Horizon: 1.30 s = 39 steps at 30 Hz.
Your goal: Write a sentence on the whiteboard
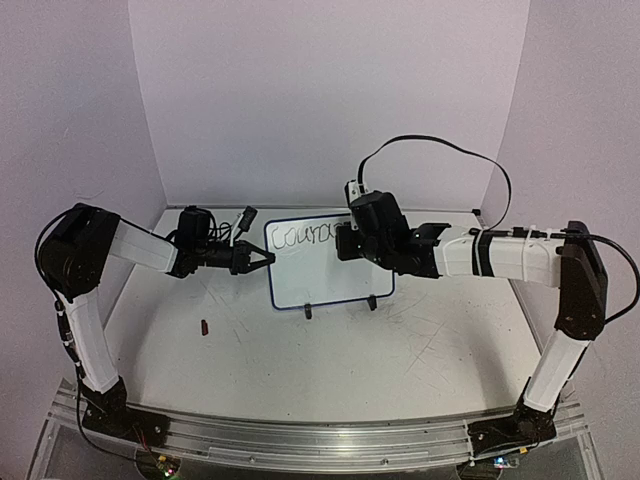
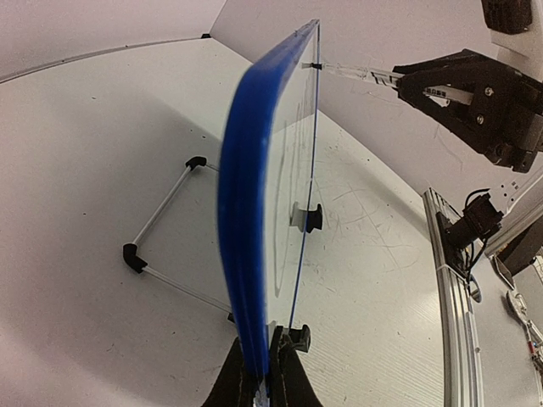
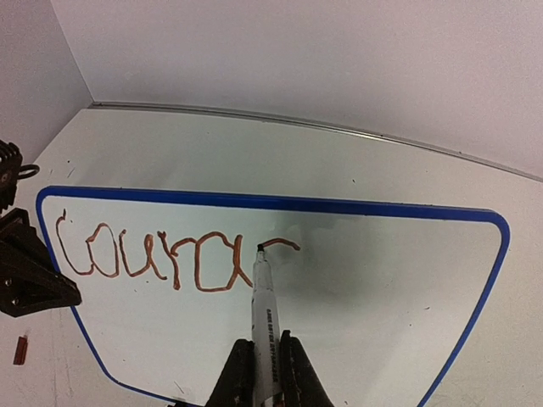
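The whiteboard [image 1: 325, 262] stands upright on two black clip feet at the table's middle. My left gripper [image 1: 262, 260] is shut on its left edge; in the left wrist view the blue frame [image 2: 250, 203] runs edge-on up from my gripper [image 2: 265, 373]. My right gripper [image 3: 265, 360] is shut on a white marker [image 3: 264, 305], its tip touching the board [image 3: 382, 280]. The sentence [image 3: 153, 259] reads "Coura" in brownish strokes, with a short curved stroke begun at the tip. In the top view my right gripper [image 1: 345, 240] covers the writing's end [image 1: 300, 236].
A small dark red object [image 1: 205, 325] lies on the table left of the board; it also shows in the right wrist view [image 3: 20, 348]. The board's wire stand [image 2: 165, 242] rests behind it. The aluminium rail [image 1: 320, 440] runs along the near edge. Walls close the back and sides.
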{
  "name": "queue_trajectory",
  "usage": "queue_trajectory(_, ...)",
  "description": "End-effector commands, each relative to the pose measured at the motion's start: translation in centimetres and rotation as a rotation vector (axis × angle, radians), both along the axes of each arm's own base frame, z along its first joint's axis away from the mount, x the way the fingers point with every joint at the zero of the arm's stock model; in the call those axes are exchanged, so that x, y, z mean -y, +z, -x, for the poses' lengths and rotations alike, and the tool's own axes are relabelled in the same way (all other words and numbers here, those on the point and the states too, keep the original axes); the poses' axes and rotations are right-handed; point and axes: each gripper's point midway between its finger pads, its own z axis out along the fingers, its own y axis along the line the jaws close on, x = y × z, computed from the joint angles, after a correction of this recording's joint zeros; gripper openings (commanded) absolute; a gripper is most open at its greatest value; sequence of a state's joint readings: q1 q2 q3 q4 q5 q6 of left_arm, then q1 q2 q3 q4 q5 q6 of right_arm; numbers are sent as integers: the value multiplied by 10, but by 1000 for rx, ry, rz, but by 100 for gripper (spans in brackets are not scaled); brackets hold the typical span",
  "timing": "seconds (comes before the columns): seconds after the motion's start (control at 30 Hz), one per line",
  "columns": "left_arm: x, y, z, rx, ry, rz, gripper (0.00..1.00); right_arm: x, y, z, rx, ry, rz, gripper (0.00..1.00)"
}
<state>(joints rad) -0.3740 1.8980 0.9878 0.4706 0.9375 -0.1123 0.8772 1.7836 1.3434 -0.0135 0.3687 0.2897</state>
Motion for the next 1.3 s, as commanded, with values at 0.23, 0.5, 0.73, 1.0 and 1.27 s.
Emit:
queue_trajectory(0.23,-11,1,-24,70,115,-64,0,2,-14,8,-42,1,7,0)
queue_trajectory(0.5,-11,2,-24,71,115,-64,0,11,-15,13,-47,-17,17,0)
queue_trajectory(0.73,-11,1,-24,69,113,-63,0,22,-9,12,-27,-56,34,0)
queue_trajectory(1.0,-10,2,-24,71,111,-62,0,22,2,5,10,-81,46,0)
queue_trajectory(1.27,-10,1,-24,71,111,-63,0,19,12,-4,40,-87,48,0)
